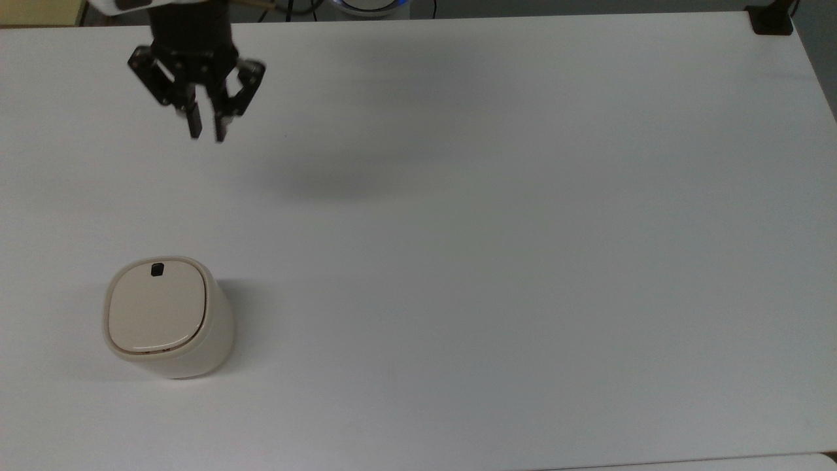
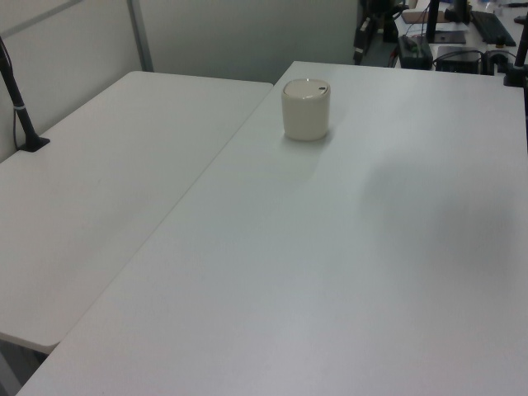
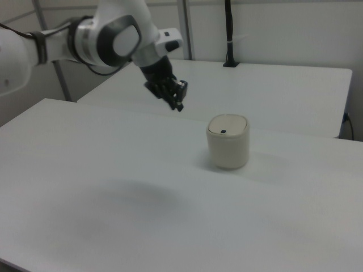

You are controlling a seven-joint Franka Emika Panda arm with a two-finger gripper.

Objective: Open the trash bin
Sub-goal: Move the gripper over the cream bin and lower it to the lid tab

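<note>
Nearest to you in the top view, the trash bin [image 1: 169, 318] stands upright on the white bench [image 1: 497, 261], close to the near edge and toward the top view's left corner. It is a small cream bin with a rounded-square body. Its flat lid [image 1: 157, 307] lies fully down, so the task is not yet done. A small black button [image 1: 157, 269] sits at the lid's far rim, facing the arm.

Farther back, near the bench's far edge, the gripper [image 1: 205, 134] hangs in the air, well apart from the bin and pointing down. Its two fingers [image 1: 193, 123] are nearly together, with only a slim gap between them, and they hold nothing.

You are in the approach step, by my judgement. The next move calls for bringing the near-closed fingers over the button's end of the lid and pressing down squarely. An off-centre push could shove the light bin instead of releasing the lid.

The right view shows the white arm [image 3: 113, 37] reaching in from the right view's left, with the gripper [image 3: 178, 103] above the bench and higher than the lid [image 3: 227, 124]. The top view does not give that height. The left view shows the bin [image 2: 306, 109] at the bench's far end, beside the seam with a second table [image 2: 107, 181].
</note>
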